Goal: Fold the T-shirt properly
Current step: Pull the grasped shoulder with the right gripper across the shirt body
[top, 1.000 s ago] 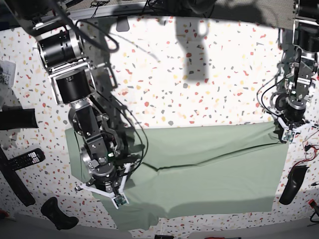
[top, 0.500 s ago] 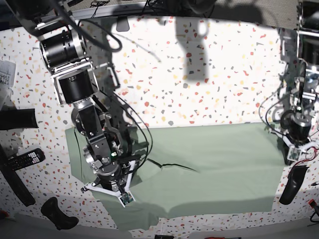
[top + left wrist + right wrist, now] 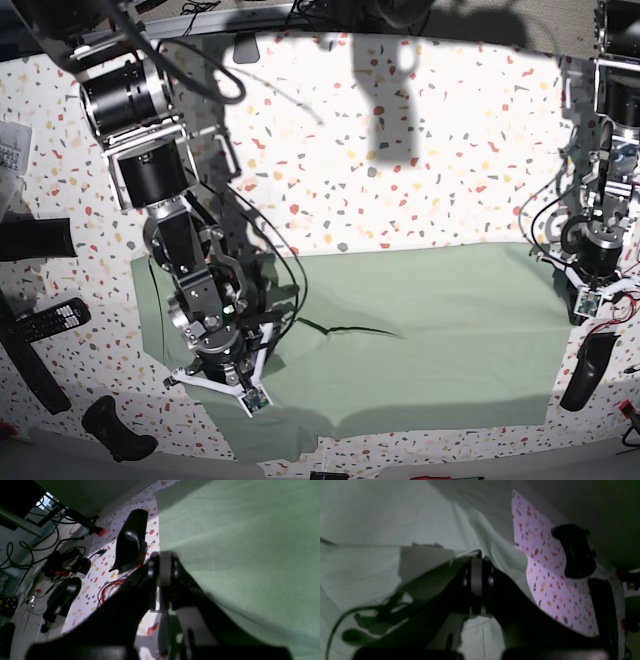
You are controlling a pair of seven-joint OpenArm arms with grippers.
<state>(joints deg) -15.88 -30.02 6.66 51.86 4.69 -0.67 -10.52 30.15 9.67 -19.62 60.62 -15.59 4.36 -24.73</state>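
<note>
Two arms work at opposite ends of the T-shirt (image 3: 400, 340), which lies spread flat across the near part of the speckled table (image 3: 400, 160). On the base view's left, the right tool (image 3: 476, 555) has its jaws pressed together on a raised fold of the cloth. At the shirt's other edge, the left tool (image 3: 162, 557) is shut too — the cloth's edge pinched between its tips, just beside a black object (image 3: 131, 542).
</note>
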